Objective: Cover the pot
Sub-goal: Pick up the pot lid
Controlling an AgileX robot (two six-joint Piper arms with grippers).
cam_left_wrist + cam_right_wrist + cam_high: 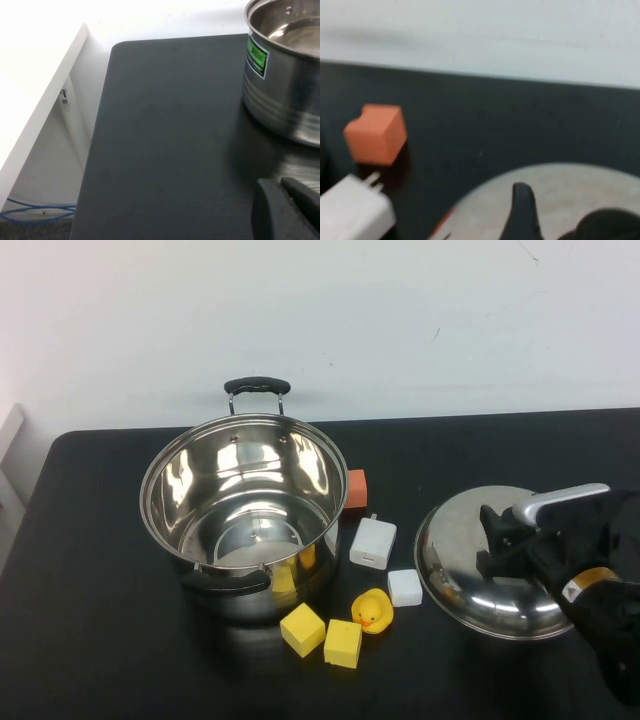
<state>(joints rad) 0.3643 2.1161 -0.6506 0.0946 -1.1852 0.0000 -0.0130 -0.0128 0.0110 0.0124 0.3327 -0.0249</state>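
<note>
pot (243,510): large, shiny steel, two black loop handles, open, left of centre on the black tabletop (90,620). lid (480,560) lies flat to its right, well apart. between them: orange block (356,488), white charger (373,542), white block (405,587), duck (372,610), two yellow blocks (322,635). right pincer (500,540) sits over the lid; grip cannot be told. left pincer (287,210) raised beside the pot, opening unclear.
</note>
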